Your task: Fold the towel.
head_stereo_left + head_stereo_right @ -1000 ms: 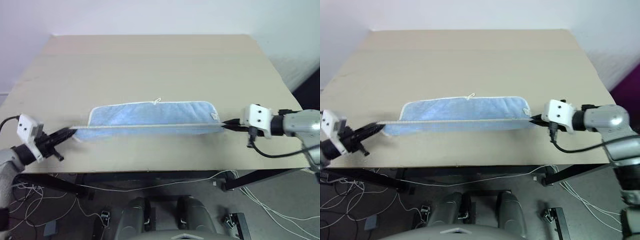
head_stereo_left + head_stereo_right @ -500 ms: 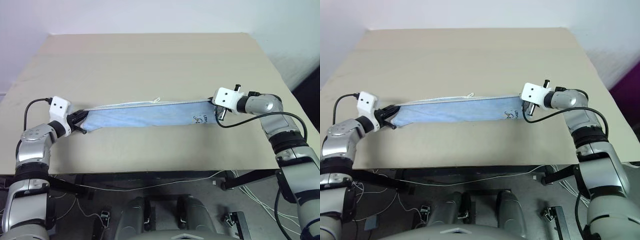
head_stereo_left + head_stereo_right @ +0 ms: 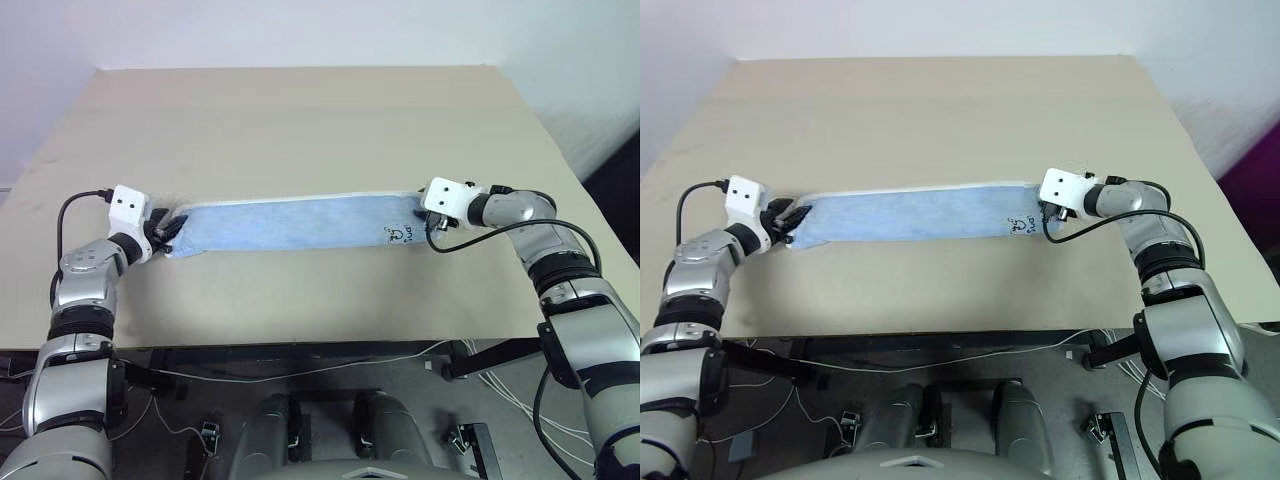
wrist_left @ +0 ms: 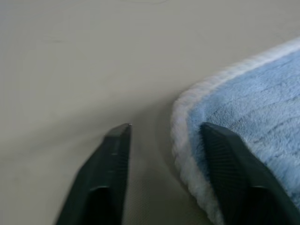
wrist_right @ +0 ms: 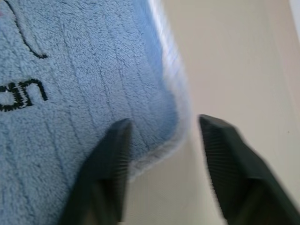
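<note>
1. The towel (image 3: 295, 222) is the main thing here. It lies flat on the table (image 3: 300, 120) as a long narrow band, doubled over lengthwise, and it runs from one gripper to the other across the near half of the table.
2. The table is wide and pale, and its far half is bare.
3. The left gripper (image 3: 166, 229) is at the left end of the towel. In the left wrist view its fingers (image 4: 108, 161) are spread: one finger rests on the table beside the white edging, the other lies over the blue cloth, and nothing is pinched between them.
4. The right gripper (image 3: 428, 214) is at the right end of the towel. In the right wrist view its fingers (image 5: 112, 159) are also spread across the rounded corner, one over the cloth and one over the table, and the cloth is not squeezed.
5. The printed motif (image 3: 400, 236) with dark lettering sits near the right corner, on the upper side, just beside the right gripper.
6. Judgement on the step: the lengthwise fold seems laid down and both corners let go.
7. Judgement on the next move: probably one end must be grasped and carried over to the other end. This needs a firm pinch through both layers, so that the edges stay aligned.
</note>
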Controlling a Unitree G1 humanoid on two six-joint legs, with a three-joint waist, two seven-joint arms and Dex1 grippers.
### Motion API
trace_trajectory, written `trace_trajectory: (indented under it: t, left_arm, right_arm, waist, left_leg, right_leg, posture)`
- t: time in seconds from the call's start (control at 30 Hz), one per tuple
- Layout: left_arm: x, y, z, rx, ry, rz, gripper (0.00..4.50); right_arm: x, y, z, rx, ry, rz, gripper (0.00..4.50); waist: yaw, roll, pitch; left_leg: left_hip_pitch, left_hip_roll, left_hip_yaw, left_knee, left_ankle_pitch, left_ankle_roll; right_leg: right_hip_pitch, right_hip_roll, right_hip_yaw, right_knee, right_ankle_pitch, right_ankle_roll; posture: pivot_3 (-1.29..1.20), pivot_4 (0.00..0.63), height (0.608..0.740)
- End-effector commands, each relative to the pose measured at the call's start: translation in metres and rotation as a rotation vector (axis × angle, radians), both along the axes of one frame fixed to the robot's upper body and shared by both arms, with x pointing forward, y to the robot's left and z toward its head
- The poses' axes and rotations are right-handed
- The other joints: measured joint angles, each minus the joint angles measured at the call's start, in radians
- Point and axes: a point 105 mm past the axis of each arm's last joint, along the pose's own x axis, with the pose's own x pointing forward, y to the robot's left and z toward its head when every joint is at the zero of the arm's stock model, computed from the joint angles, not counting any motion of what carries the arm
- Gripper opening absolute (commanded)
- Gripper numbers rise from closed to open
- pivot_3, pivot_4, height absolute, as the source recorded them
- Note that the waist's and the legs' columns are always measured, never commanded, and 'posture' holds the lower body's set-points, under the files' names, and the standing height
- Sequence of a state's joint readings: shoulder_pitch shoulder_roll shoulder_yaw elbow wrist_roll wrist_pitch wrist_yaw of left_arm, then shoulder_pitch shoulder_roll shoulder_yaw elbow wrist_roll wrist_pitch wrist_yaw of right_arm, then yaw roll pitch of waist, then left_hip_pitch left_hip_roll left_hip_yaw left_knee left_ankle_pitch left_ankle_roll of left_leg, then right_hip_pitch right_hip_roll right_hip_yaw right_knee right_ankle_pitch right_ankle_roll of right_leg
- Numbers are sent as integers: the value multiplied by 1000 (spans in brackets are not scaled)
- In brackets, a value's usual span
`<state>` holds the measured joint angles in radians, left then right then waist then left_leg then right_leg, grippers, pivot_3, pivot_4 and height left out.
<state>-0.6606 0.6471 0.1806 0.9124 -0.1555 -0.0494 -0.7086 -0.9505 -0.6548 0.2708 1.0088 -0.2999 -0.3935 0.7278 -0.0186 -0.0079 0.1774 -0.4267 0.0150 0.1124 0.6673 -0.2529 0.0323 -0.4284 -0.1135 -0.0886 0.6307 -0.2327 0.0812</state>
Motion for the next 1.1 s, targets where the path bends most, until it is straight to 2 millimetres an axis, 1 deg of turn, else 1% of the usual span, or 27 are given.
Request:
trace_trajectory:
  t: [0.03,0.1,0.13,0.17,0.23,0.27,0.33,0.4,0.47,0.53,0.57,0.67,0.77,0.8,0.87,0.9,1.03,1.1]
  left_arm:
    - [0,8,11,-56,-47,35,3773]
    - [-3,11,14,-97,-67,44,4461]
    - [-4,11,16,-108,-77,45,4487]
    - [-6,16,17,-116,-84,66,4487]
    - [-12,28,18,-130,-95,120,4487]
    - [-16,35,20,-135,-105,147,4487]
    - [-22,45,22,-137,-124,193,4487]
    - [-29,55,25,-125,-144,234,4487]
    - [-37,56,25,-68,-151,212,4487]
    - [-46,44,22,68,-136,99,4487]
    - [-50,38,22,95,-132,48,4487]
    - [-56,25,28,76,-138,-47,4487]
    - [-59,14,30,65,-134,-125,4487]
    - [-61,3,27,66,-117,-182,4487]
    - [-65,-11,23,70,-91,-257,4487]
    - [-66,-15,21,73,-82,-275,4487]
    - [-70,-53,19,59,-77,-424,4487]
    - [-73,-63,17,61,-62,-464,4487]
  right_arm:
    - [2,-12,31,43,-107,-29,3749]
    - [1,-16,42,64,-159,-47,4462]
    - [1,-18,46,71,-181,-54,4488]
    - [-1,-20,54,97,-213,-65,4488]
    - [-9,-22,67,189,-259,-82,4488]
    - [-15,-21,70,256,-262,-92,4488]
    - [-26,-18,68,382,-232,-124,4488]
    - [-40,-12,51,477,-152,-163,4488]
    - [-53,-7,34,627,-46,-235,4488]
    - [-62,-7,21,804,49,-343,4488]
    - [-66,-6,16,902,102,-390,4488]
    - [-77,-2,7,1109,236,-482,4488]
    - [-87,1,2,1239,339,-534,4488]
    - [-91,2,-3,1288,387,-560,4488]
    - [-97,4,-9,1333,444,-596,4488]
    - [-99,4,-10,1337,455,-608,4488]
    - [-103,9,-30,1444,581,-710,4488]
    - [-101,13,-32,1493,610,-726,4488]
  waist:
    - [0,0,0]
    - [0,0,0]
    - [-1,0,0]
    - [-1,0,0]
    - [-1,0,0]
    - [0,0,0]
    - [1,0,0]
    - [2,-1,-1]
    - [3,-1,-1]
    - [2,-1,-1]
    - [2,-1,-1]
    - [8,-1,-1]
    - [8,-1,-1]
    - [7,-1,-1]
    - [4,0,-1]
    - [2,0,-1]
    - [0,1,-1]
    - [0,0,-2]
  left_leg:
    - [0,0,0,0,0,0]
    - [0,0,0,0,0,0]
    - [0,0,0,0,0,0]
    - [0,0,0,0,0,0]
    - [0,0,-1,0,0,0]
    - [0,1,-1,0,0,0]
    - [0,1,-1,0,0,0]
    - [0,1,-2,0,0,0]
    - [1,1,-3,0,0,0]
    - [1,1,-3,0,0,-1]
    - [1,1,-3,0,0,-1]
    - [0,1,-5,-1,-5,1]
    - [0,1,-6,-1,-6,1]
    - [0,1,-6,-1,-6,1]
    - [0,1,-6,-3,-6,1]
    - [0,1,-6,-4,-6,1]
    - [0,1,-6,-4,-5,1]
    - [0,1,-6,-4,-5,1]
  right_leg:
    - [0,0,0,0,0,0]
    - [0,0,0,0,0,0]
    - [0,0,0,0,0,0]
    - [0,0,0,0,0,0]
    - [0,0,0,0,0,0]
    - [0,0,0,0,0,0]
    - [0,0,0,0,0,0]
    - [1,0,0,0,0,0]
    - [1,-3,0,0,0,0]
    - [1,-4,0,0,0,0]
    - [1,-4,0,0,0,0]
    - [-1,-6,1,0,1,-2]
    - [-1,-6,0,-1,2,-4]
    - [0,-6,0,-1,2,-4]
    - [-1,-6,1,-2,2,-4]
    - [-1,-6,1,-2,1,-4]
    - [-2,-6,1,-2,1,-4]
    - [-2,-6,1,-2,1,-4]
  posture:
    - [0,150,740]
    - [0,150,740]
    - [0,150,740]
    - [0,150,740]
    - [0,150,740]
    - [0,150,740]
    - [0,150,740]
    - [0,150,740]
    - [0,150,740]
    - [0,150,740]
    - [0,150,740]
    - [0,150,740]
    - [0,150,740]
    - [0,150,740]
    - [0,150,740]
    - [0,150,740]
    - [0,150,740]
    - [0,150,740]
